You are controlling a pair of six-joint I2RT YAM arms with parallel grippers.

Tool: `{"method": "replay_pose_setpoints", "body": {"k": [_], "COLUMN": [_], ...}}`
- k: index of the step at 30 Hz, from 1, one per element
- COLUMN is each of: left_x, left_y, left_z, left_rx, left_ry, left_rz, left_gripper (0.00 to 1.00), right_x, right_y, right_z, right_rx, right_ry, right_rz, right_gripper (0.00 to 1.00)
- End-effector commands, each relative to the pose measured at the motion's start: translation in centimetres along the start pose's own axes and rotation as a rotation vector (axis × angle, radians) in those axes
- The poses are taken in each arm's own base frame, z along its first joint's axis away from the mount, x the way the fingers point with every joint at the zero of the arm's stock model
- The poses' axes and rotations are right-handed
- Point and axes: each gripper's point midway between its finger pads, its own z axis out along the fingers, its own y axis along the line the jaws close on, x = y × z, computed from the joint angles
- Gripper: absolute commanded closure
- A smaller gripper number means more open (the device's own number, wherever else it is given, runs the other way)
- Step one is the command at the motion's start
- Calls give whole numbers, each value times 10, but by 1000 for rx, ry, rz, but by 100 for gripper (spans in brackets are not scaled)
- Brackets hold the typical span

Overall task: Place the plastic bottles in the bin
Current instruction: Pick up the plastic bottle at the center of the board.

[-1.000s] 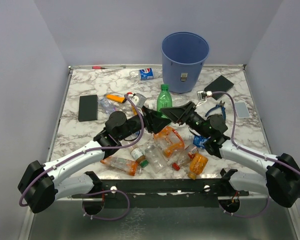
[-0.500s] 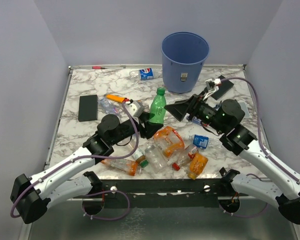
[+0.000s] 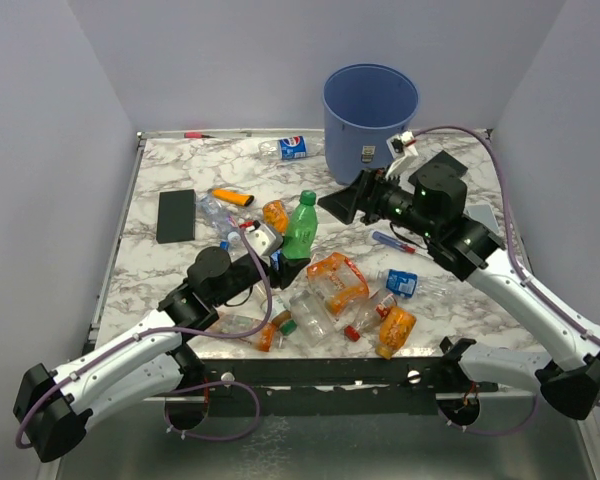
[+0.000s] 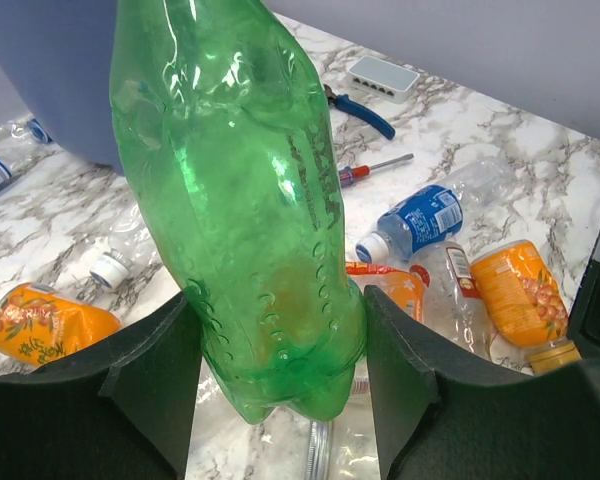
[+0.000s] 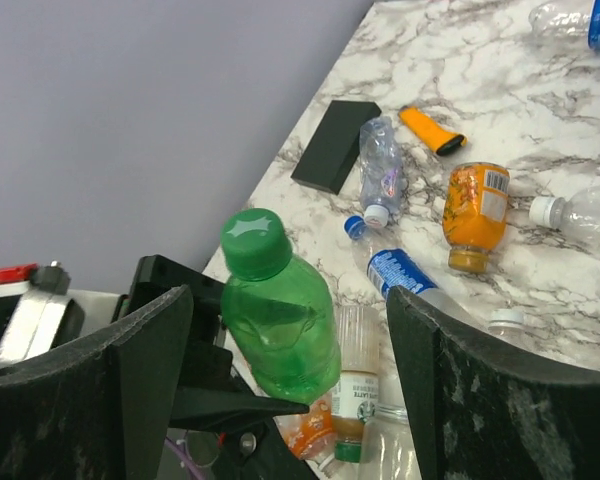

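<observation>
A green plastic bottle [image 3: 300,224] with a green cap is held upright above the table by its base, and my left gripper [image 3: 289,262] is shut on it. In the left wrist view its body [image 4: 242,200] fills the gap between both pads of that gripper [image 4: 280,375]. My right gripper [image 3: 343,204] hangs open and empty, apart from the bottle, just in front of the blue bin [image 3: 370,118]. The right wrist view looks past the right gripper [image 5: 290,300] at the green bottle [image 5: 280,325]. Several crushed bottles [image 3: 336,287] lie in a heap near the front edge.
A blue-labelled bottle [image 3: 293,148] lies left of the bin. An orange bottle [image 3: 275,215] and a clear one [image 3: 212,210] lie mid-left. A black slab [image 3: 176,215] sits at the left, a screwdriver [image 3: 392,241] under the right arm, an orange tool [image 3: 232,197] behind.
My right gripper has drawn back from the green bottle toward the bin. The left gripper has carried the bottle left and nearer, tilting it slightly.
</observation>
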Motion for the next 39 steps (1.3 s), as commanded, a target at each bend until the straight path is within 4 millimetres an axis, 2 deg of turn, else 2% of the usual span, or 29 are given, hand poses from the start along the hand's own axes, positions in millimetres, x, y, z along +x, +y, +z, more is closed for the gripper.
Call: {"method": "replay_pose_setpoints", "body": {"k": [1,6,10,18,22,28,31,32,33,34,37,38,39], "left_x": [-16,-14,-13,-13,-12,-11,-10,-10,-11,-10,-12,-14,-15], "left_y": [1,1,2,2,2,3,4,4,4,6,10,11,14], "left_z": [-3,-3,-1,-2,-2,0,0,0,0,0,-1,-1,-2], "left_rx": [-11,-12,-15,-17,-17,-22,-27,-28,-32,-43,-76,-89,-108], "left_ry": [-58,-54,-42,-43,-39,-31,-27,-28,-29,-28,-27,-31,-35], "left_rz": [35,34,33,58,56,55,49,48,41,39,-17,-28,-37], "left_gripper": [100,100,100,100,100,100,100,100,95,79,13,2,1], "right_x": [8,7,15,29,31,30,35,36,37,37,29,21,12], "right_y": [10,18,18,11,9,6,5,6,5,3,3,3,3], "right_z": [13,24,35,50,56,60,62,62,62,62,57,54,49], "right_rx": [-44,-89,-91,-79,-76,-73,-83,-86,-84,-74,-49,-33,-10], "right_ry": [75,78,120,163,165,146,159,161,163,163,152,133,114], "right_rz": [24,36,30,29,30,20,20,19,18,21,-4,-24,-53], "right_gripper": [20,22,22,36,39,59,75,84,95,99,99,99,99]}}
